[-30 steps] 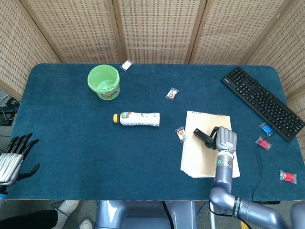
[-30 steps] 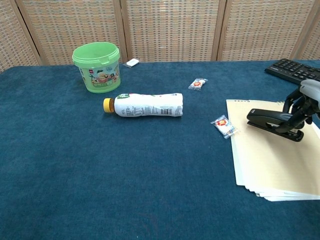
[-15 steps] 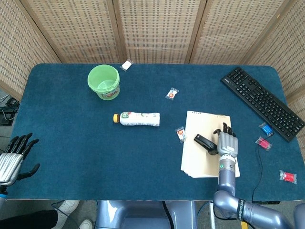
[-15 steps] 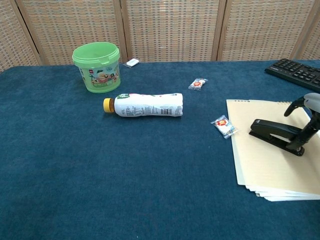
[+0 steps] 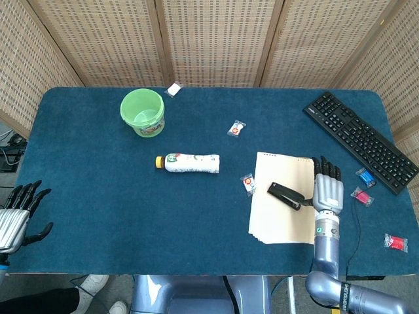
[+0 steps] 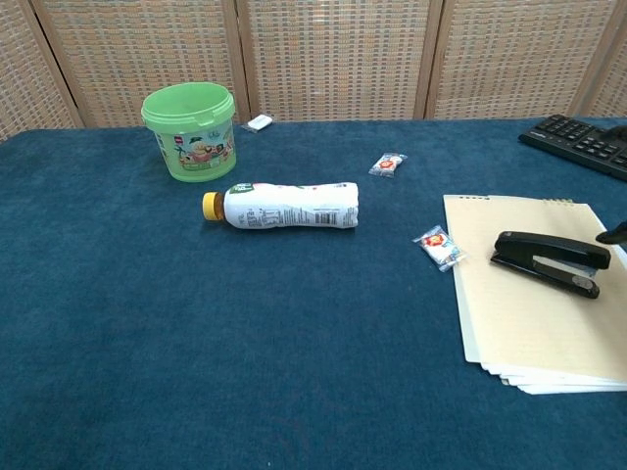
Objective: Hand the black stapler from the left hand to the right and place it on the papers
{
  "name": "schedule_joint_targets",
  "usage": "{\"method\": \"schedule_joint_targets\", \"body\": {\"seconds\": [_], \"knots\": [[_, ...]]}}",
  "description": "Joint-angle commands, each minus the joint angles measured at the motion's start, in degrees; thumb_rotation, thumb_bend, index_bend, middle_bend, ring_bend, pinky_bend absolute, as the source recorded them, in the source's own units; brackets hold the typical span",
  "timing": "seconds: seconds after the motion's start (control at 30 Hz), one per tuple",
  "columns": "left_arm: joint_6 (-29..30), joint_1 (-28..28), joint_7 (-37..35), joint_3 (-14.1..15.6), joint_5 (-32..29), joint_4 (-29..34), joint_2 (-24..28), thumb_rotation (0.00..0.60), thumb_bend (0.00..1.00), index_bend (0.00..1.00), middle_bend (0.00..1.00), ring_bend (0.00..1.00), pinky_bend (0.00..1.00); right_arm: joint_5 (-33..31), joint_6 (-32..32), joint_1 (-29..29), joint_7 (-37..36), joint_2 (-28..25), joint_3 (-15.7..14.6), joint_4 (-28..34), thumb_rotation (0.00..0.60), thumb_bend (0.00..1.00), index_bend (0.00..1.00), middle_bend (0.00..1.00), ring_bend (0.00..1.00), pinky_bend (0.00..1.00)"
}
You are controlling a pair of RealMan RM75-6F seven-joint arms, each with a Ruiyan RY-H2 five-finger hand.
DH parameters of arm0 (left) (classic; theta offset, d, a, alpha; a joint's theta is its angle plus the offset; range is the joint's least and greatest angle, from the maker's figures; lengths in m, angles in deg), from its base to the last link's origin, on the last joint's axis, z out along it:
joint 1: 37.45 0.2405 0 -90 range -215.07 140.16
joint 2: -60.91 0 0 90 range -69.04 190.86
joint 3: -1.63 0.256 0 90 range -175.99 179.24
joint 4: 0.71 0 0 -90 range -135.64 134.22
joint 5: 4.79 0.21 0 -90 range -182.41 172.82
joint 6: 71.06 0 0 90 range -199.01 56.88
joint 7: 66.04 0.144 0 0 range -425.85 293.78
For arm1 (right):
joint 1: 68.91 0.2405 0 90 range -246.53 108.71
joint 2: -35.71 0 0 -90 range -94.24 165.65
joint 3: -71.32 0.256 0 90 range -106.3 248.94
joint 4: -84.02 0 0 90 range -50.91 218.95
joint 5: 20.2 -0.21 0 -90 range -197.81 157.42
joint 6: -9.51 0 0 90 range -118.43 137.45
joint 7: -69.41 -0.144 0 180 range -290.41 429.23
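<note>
The black stapler (image 5: 285, 195) (image 6: 551, 262) lies flat on the stack of cream papers (image 5: 278, 222) (image 6: 524, 328), right of the table's middle. My right hand (image 5: 327, 191) is just to the stapler's right, fingers spread and straight, holding nothing; in the chest view only a dark fingertip shows at the right edge. My left hand (image 5: 16, 217) hangs at the table's near left corner, off the cloth, fingers apart and empty.
A white bottle (image 5: 189, 163) lies on its side mid-table. A green bucket (image 5: 143, 112) stands at the back left. A black keyboard (image 5: 359, 140) is at the back right. Small candy wrappers (image 5: 248, 184) are scattered near the papers and the right edge.
My right hand let go of the stapler, spread its fingers and drew back to the right. The stapler now rests flat on the papers. The left hand stayed put.
</note>
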Motion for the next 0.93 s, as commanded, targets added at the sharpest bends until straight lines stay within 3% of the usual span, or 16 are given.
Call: {"method": "schedule_joint_targets", "body": {"seconds": [0.03,0.1,0.27,0.4,0.47,0.53,0.63,0.93], "knots": [[0.4,0.2,0.2,-0.3,-0.3,0.6,0.2,0.6,0.35,0.12,0.0,0.0,0.0,6.1,-1.7,-3.3,-4.9,-4.5,-2.2,5.2,0.6,0.13,0.0,0.0,0.0,0.0],[0.6,0.3,0.4,-0.4,-0.4,0.9,0.2,0.6,0.35,0.12,0.0,0.0,0.0,7.9,-2.0,-4.1,-6.1,-5.5,-2.9,6.2,0.6,0.13,0.0,0.0,0.0,0.0],[1.5,0.8,2.0,-1.0,-1.0,3.1,0.6,0.6,0.35,0.11,0.0,0.0,0.0,18.6,-2.8,-8.0,-13.8,-9.1,-8.0,9.4,0.6,0.13,0.0,0.0,0.0,0.0],[2.2,1.2,4.0,-1.1,-1.3,4.4,0.2,0.6,0.33,0.09,0.0,0.0,0.0,28.5,-2.6,-10.1,-19.5,-11.0,-12.8,7.7,0.6,0.13,0.0,0.0,0.0,0.0],[2.2,1.5,5.1,-1.1,-1.7,5.1,0.0,0.6,0.26,0.08,0.0,0.0,0.0,33.5,-3.0,-11.0,-22.1,-11.5,-15.3,5.1,0.6,0.12,0.0,0.0,0.0,0.0],[2.2,1.7,5.7,-1.2,-2.0,5.5,-0.1,0.6,0.17,0.06,0.0,0.0,0.0,35.4,-3.2,-11.5,-23.3,-11.5,-16.1,3.8,0.6,0.11,0.0,0.0,0.0,0.0],[2.5,1.9,7.3,-1.6,-2.9,6.0,-0.7,0.6,0.13,0.04,0.0,0.0,0.0,40.2,-3.9,-12.3,-25.5,-11.4,-18.2,-0.6,0.6,0.09,0.0,0.0,0.0,0.0],[2.0,1.8,8.5,-1.9,-3.1,5.4,-1.9,0.6,0.13,0.04,0.0,0.0,0.0,44.6,-4.8,-14.6,-30.6,-9.7,-19.8,-9.7,0.6,0.09,0.0,0.0,0.0,0.0]]}}
